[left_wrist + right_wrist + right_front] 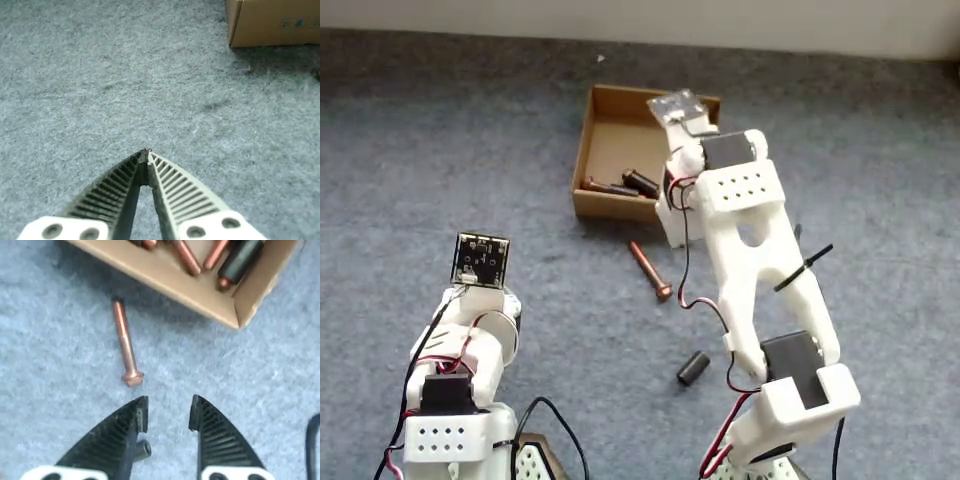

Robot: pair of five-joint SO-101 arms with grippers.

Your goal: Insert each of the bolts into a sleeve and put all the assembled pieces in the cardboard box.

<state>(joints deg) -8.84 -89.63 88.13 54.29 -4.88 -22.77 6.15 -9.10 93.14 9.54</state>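
Counting finished work first, the inspector asks: "What lies in the cardboard box (588, 150)?"

"Assembled pieces (620, 186), sir: bolts seated in dark sleeves, lying along the near wall. They overlap, so an exact count cannot be given; at least two."

"And outside it?"

"One loose bolt (650, 270) lies on the carpet (420, 150) just in front of the box, head pointing away from it. One loose sleeve (693, 368) lies well apart from that bolt, nearer the base of the right arm. Neither is joined to the other."

"State of the grippers?"

"The right gripper (167, 412) is parted to a moderate gap with nothing between its fingers. It hangs over the carpet just beside the bolt's head, with the box wall beyond. The left gripper (147, 156) is closed tip to tip on nothing, over bare carpet, well apart from the bolt and sleeve."

"Your assessment of progress?"

"Mostly done, by my judgement. One pair is outstanding: the bolt must go into the sleeve, then that piece into the box. As neither part is held, this last assembly appears not yet begun."
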